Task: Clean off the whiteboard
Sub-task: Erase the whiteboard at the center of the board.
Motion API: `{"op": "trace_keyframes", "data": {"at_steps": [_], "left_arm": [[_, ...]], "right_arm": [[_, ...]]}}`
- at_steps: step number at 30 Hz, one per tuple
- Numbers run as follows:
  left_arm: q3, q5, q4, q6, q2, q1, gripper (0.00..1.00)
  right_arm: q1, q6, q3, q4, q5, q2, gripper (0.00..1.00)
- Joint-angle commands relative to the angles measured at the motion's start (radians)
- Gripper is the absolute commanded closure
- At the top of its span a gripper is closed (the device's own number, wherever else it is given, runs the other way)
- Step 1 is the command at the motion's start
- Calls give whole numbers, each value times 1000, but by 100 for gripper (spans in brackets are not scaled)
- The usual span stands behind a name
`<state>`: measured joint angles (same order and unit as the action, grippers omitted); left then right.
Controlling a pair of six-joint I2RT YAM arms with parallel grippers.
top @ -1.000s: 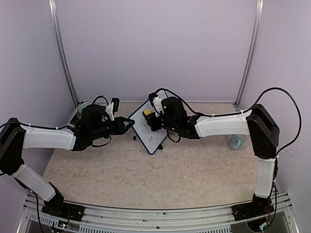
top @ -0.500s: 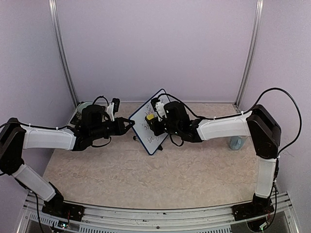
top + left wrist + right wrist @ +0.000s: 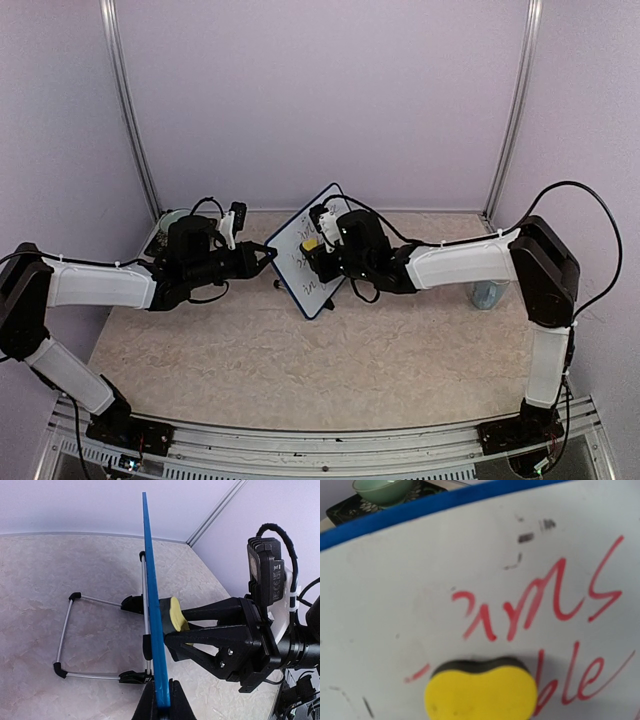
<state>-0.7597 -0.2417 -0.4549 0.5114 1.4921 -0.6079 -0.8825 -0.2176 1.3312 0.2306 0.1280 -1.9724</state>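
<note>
The whiteboard (image 3: 292, 262), white with a blue frame, stands tilted on the table between both arms. My left gripper (image 3: 268, 254) is shut on its frame; the left wrist view shows the blue edge (image 3: 152, 605) pinched between my jaws (image 3: 164, 694). My right gripper (image 3: 316, 250) is shut on a yellow sponge (image 3: 310, 243) with a dark underside. The sponge (image 3: 481, 692) presses against the board's face (image 3: 420, 580), just below red writing (image 3: 535, 605). In the left wrist view the sponge (image 3: 176, 614) touches the board's right side. Faint dark marks sit near the board's upper edge.
The board's wire stand (image 3: 65, 635) with black feet rests on the marble-patterned tabletop (image 3: 320, 360). A green bowl (image 3: 175, 217) sits on a dark tray at the back left. A pale blue container (image 3: 485, 293) stands at the right. Metal posts (image 3: 130, 120) rise at the back corners.
The board's top corner is less covered than a second ago. My right gripper has slid the sponge a little down and right across the face. The left arm has held still.
</note>
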Motion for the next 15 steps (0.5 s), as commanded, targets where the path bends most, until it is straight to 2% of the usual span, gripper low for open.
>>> {"op": "trace_keyframes", "data": {"at_steps": [1,11,15], "left_arm": [[4,-72,-11,10,-4,-18,100],[3,-74,-14,9,-1,-18,100],[3,-77,-17,12,3,-18,100]], "right_arm": [[-25,33,52,-48,-53,-5,84],[-51,3,-26,-1,-128,-5,84],[-56,13,-28,9,-108,0,84]]}}
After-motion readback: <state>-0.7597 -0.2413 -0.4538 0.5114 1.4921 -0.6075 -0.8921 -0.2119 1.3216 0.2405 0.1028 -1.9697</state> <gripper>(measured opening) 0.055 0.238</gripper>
